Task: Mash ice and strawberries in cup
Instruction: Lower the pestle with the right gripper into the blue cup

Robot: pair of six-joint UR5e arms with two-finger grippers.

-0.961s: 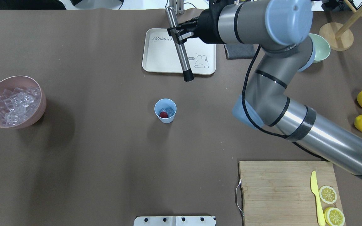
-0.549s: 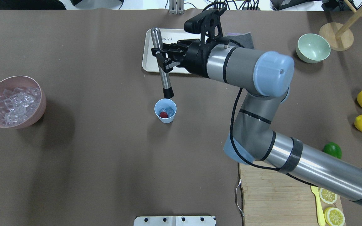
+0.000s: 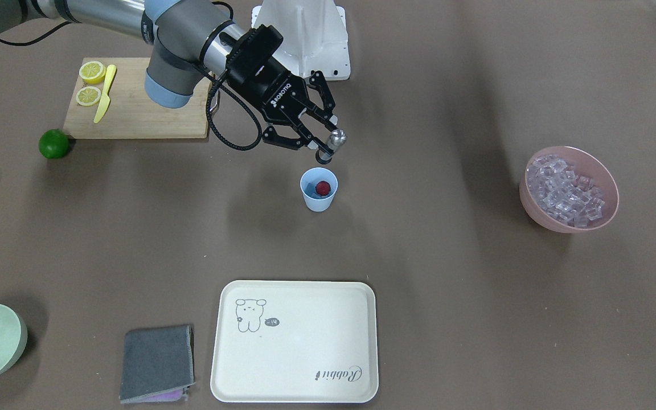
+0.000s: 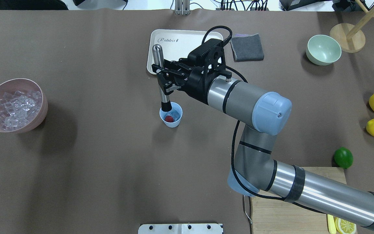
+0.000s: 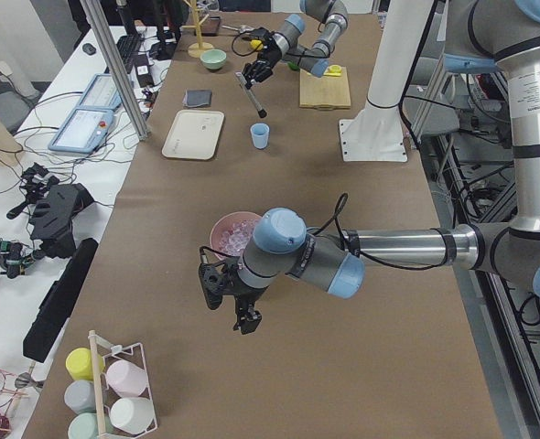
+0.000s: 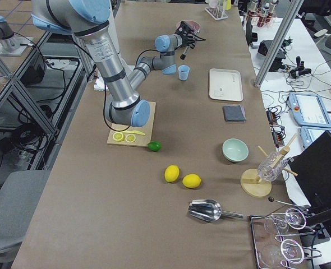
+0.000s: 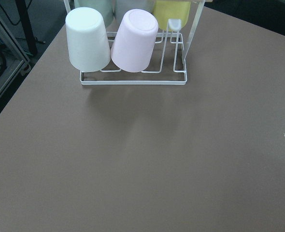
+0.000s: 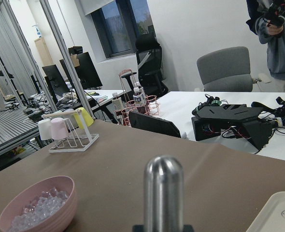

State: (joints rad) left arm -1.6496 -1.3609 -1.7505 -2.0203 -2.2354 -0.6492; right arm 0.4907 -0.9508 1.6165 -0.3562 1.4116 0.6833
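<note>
The right end effector [image 4: 162,79], pinching a steel muddler [image 4: 157,55] mid-shaft, poises its black tip by the rim of the cup [image 4: 173,124] mid-counter [image 4: 109,146], with the strawberry [image 4: 169,119] and ice [image 4: 175,114] inside and seemingly unmashed, so next comes centring and pressing down.

In the overhead view the right arm [image 4: 320,191] covers most of the cutting board [image 4: 278,222]. The yellow knife [image 4: 330,222] and a lemon slice [image 4: 345,225] are cut off by the bottom edge. The muddler [image 4: 157,57] tip masks part of the cup [image 4: 175,123] rim — the ice [image 4: 174,114] inside is too faint to count. The left end effector [image 5: 243,315] shows only in the left side view — fingers open.
</note>
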